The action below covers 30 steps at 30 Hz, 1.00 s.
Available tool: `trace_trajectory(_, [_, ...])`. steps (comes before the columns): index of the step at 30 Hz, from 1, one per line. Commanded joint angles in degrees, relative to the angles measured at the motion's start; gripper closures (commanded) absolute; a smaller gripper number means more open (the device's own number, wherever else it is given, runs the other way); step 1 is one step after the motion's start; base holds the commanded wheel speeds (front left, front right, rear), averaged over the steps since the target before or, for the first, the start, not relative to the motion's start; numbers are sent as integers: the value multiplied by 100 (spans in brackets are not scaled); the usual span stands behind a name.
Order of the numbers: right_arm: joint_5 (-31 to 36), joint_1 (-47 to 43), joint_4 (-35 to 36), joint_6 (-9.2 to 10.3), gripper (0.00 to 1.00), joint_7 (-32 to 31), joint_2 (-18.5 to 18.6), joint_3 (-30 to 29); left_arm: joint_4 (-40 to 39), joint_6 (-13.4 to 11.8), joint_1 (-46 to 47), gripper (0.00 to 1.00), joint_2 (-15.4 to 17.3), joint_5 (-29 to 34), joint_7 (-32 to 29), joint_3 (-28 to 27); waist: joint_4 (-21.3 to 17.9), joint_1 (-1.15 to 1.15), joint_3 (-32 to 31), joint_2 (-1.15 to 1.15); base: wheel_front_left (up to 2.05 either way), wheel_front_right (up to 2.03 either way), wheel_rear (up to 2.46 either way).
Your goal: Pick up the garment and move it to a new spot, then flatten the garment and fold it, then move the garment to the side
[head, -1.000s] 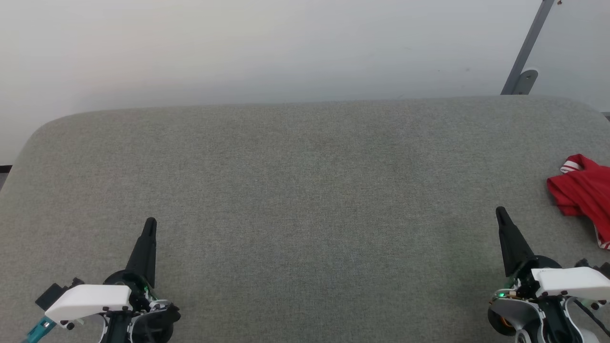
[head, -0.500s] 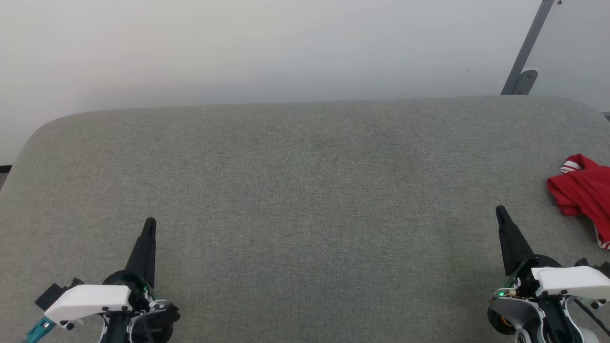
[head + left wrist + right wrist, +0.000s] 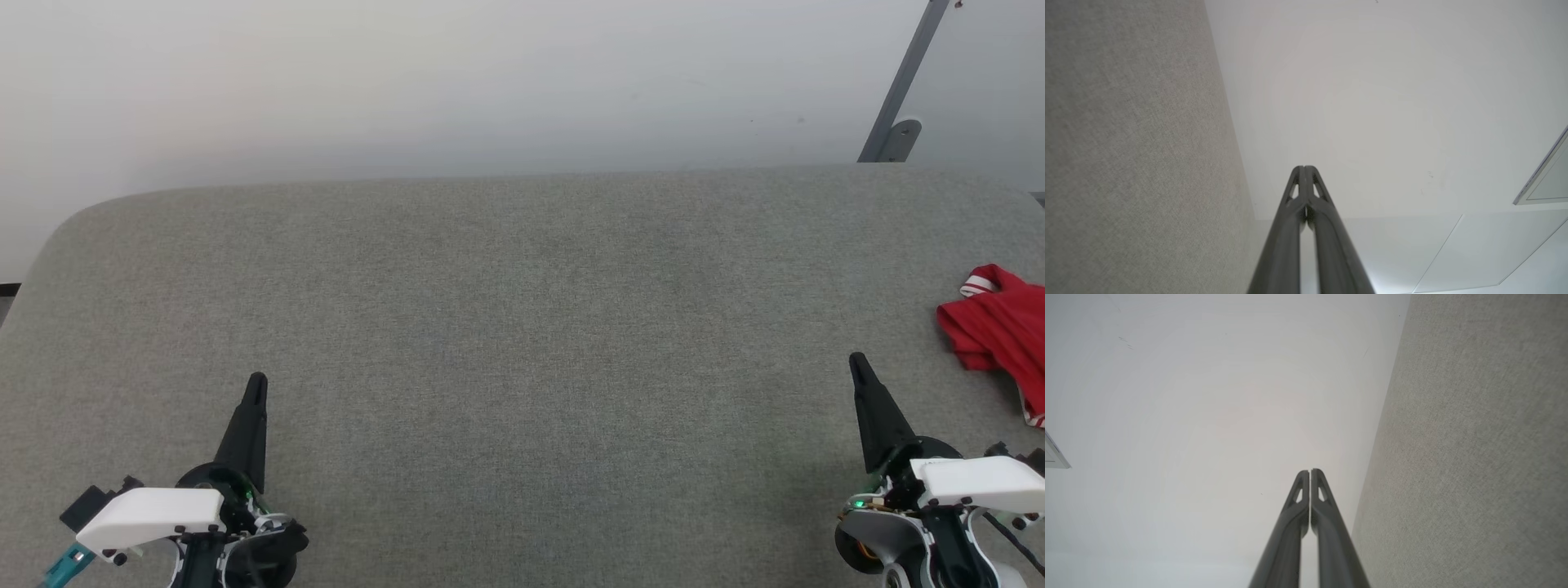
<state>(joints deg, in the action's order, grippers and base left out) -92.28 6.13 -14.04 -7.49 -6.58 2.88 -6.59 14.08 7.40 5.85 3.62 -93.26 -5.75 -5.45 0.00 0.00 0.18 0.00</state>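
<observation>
The garment is a crumpled bright red shirt with white striped trim, lying at the far right edge of the grey fabric surface, partly cut off by the frame. My right gripper is shut and empty, low and to the left of the garment, apart from it. At the lower left my left gripper is shut too, holding nothing. In the wrist views the left gripper and the right gripper each show both fingers pressed together, pointing towards the pale wall.
A white wall rises behind the surface's far rounded edge. A grey metal bracket leans at the back right. The broad middle of the grey surface lies between my two grippers.
</observation>
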Motion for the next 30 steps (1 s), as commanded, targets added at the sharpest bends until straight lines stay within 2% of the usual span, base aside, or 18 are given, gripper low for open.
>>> trace_trajectory(1, [-17, 29, -8, 0, 100, -12, -10, -2, -4, 16, 69, 100, -5, 7, -16, -19, 0, 0, 0, 0, 0, 0, 0])
trace_trajectory(30, [-16, 29, -8, 0, 100, -11, -11, -3, -2, 16, 72, 100, -30, 42, -41, -53, 0, 0, 0, 0, 0, 0, 0])
